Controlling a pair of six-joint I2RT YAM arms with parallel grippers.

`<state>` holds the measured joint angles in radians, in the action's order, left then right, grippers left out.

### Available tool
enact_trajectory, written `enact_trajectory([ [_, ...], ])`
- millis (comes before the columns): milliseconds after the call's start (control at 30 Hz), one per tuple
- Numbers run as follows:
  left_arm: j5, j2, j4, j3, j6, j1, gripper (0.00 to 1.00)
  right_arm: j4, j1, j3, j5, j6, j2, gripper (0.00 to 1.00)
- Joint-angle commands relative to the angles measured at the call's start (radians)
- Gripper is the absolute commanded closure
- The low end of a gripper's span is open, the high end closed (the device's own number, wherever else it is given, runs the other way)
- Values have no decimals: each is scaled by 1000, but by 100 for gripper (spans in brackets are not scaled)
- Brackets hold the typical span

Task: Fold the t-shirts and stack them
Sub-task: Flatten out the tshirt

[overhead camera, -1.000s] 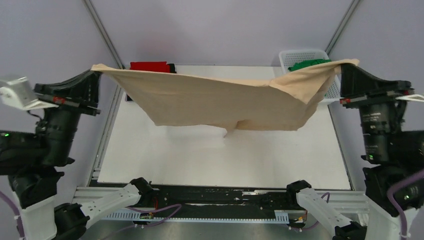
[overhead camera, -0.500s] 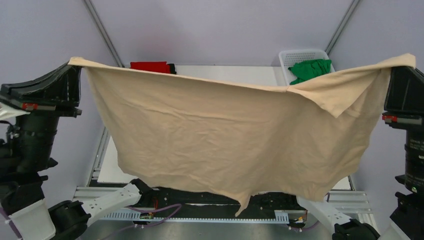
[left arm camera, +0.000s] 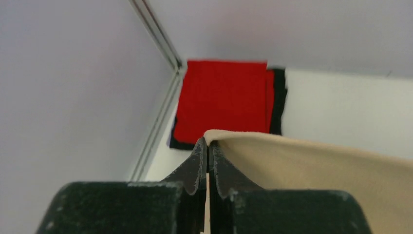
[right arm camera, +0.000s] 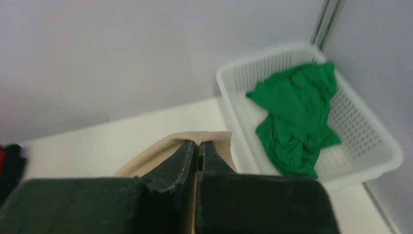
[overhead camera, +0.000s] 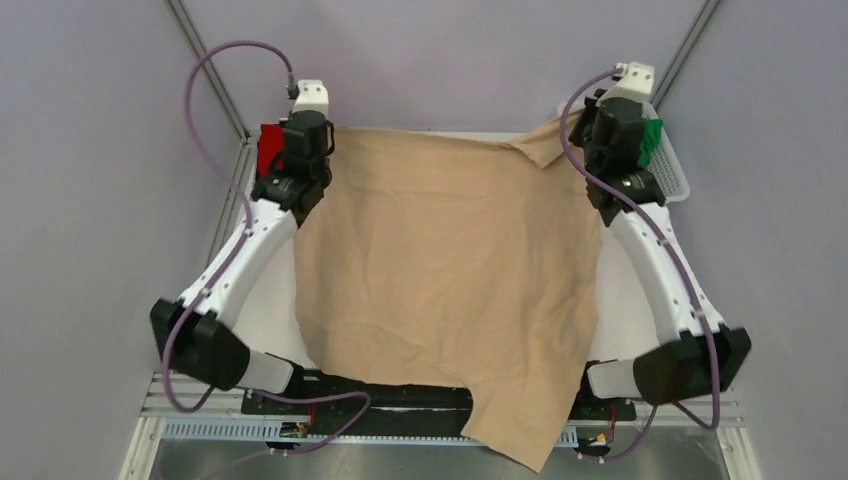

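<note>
The beige t-shirt [overhead camera: 445, 280] is spread out over the white table [overhead camera: 268, 280], its far edge held up in the air and its near hem hanging over the front edge. My left gripper [overhead camera: 322, 150] [left arm camera: 208, 144] is shut on its far left corner, and my right gripper [overhead camera: 585, 145] [right arm camera: 197, 145] is shut on its far right corner. Beige cloth [left arm camera: 316, 165] [right arm camera: 141, 161] drapes from both pairs of fingers. A folded red t-shirt [left arm camera: 224, 100] [overhead camera: 268, 150] rests on a folded black t-shirt [left arm camera: 279, 97] in the far left corner. The green t-shirt [right arm camera: 297, 122] [overhead camera: 653, 140] lies crumpled in the basket.
The white lattice basket [right arm camera: 380, 151] [overhead camera: 678, 180] stands at the far right corner, just right of my right gripper. Grey walls and frame posts [overhead camera: 205, 65] enclose the table. Both arms stretch along the table's left and right sides.
Both arms have swung from high near the camera out to the far side of the table. The beige t-shirt, held up before, is still held up by its far edge, now lower and stretched out over the table.
</note>
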<state>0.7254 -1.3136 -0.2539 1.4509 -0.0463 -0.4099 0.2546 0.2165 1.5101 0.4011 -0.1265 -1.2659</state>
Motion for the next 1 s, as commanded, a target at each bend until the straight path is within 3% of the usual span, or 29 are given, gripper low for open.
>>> enact_trajectory([
  [0,-198,-209,76,-94,105,119,98,-51,-88,-119,-85,-185,-187,99],
  [33,-233,-258,61,-80,138,131,98,-52,-99,-116,-124,-213,-251,99],
  [100,-272,-420,2,-4,173,167,80,-40,-114,-68,-183,-240,-391,89],
  [133,-311,-513,-28,75,188,185,56,-13,-118,4,-213,-242,-474,66],
  [167,-343,-556,-95,117,192,193,44,32,-118,69,-255,-229,-532,43],
  [200,-412,-615,-123,190,204,206,14,93,-119,138,-287,-223,-578,25],
  [233,-439,-637,-151,227,211,210,7,149,-119,197,-308,-226,-610,9],
  [267,-480,-635,-144,232,220,213,2,189,-118,228,-323,-226,-627,1],
  [367,-551,-566,-114,189,247,213,0,218,-117,200,-375,-248,-597,0],
  [533,-681,-425,-111,46,343,212,0,195,-118,-31,-514,-338,-468,0],
  [700,-875,-238,30,-289,465,210,0,125,-116,-199,-666,-354,-445,0],
  [800,-996,-193,133,-430,489,209,0,108,-117,-196,-753,-318,-513,0],
  [967,-1035,-188,202,-586,531,209,0,74,-116,-136,-737,-315,-636,0],
])
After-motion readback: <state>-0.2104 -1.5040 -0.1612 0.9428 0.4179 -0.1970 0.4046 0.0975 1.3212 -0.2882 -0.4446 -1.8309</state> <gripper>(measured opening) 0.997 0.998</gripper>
